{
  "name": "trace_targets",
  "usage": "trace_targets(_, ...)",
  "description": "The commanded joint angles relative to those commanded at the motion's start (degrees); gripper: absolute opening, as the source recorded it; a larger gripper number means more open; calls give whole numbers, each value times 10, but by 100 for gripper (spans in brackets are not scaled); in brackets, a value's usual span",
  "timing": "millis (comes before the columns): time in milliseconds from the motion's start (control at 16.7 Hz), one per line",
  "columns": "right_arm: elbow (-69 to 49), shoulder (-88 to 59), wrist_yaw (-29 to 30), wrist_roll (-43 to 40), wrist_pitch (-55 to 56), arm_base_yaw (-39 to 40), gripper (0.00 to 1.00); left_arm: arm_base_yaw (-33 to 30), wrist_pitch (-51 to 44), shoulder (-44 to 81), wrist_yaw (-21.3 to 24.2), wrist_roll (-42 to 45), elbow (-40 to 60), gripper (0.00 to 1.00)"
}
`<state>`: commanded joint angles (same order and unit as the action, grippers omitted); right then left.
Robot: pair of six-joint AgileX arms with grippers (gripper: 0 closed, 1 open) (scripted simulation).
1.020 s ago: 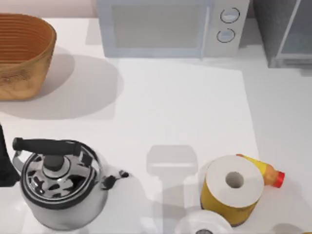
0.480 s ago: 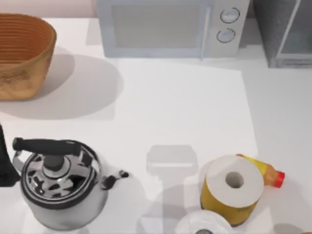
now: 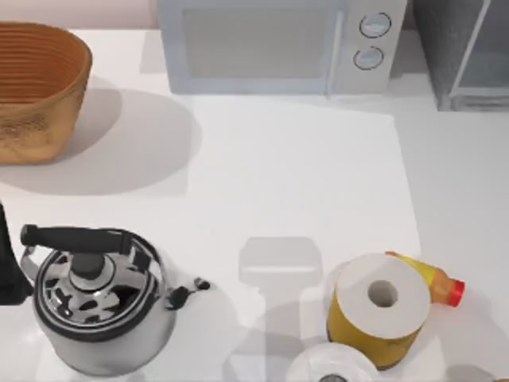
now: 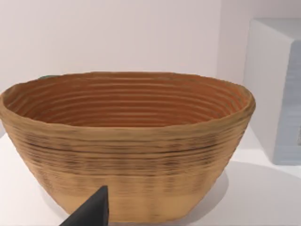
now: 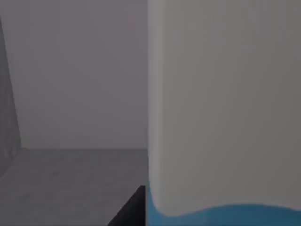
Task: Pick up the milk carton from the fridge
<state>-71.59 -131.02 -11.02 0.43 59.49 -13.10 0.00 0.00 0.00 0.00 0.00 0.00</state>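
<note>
The milk carton (image 5: 221,108) stands very close in the right wrist view, a white wall with a sky-blue panel at its lower edge. Grey inner walls and the floor of the fridge (image 5: 70,94) surround it. A dark part of my right gripper (image 5: 134,209) lies right beside the carton's edge. From above, the fridge (image 3: 441,48) is the dark grey box at the back right, with its pale door panel (image 3: 485,60). My left arm (image 3: 8,263) is parked at the left edge, and its gripper tip (image 4: 91,212) faces the basket.
A light grey microwave (image 3: 270,44) stands at the back middle and a woven basket (image 3: 36,87) at the back left. A steel kettle (image 3: 95,298) sits front left. A paper roll (image 3: 382,306), a yellow red-capped bottle (image 3: 437,282) and another roll (image 3: 330,368) are front right.
A faint shadow near the table's front edge has shifted slightly. The objects on the table and the left arm have not moved.
</note>
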Motion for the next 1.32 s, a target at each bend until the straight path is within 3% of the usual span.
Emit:
trace_targets(420,0,0,0,0,0,0,2,0,0,0,0,0,0,100)
trace_targets(1020,0,3,0,1,-2,-2,0,0,0,0,0,0,0,100)
trace_targets(1320,-12,56,-1,1,-73,-2,0,0,0,0,0,0,0,100)
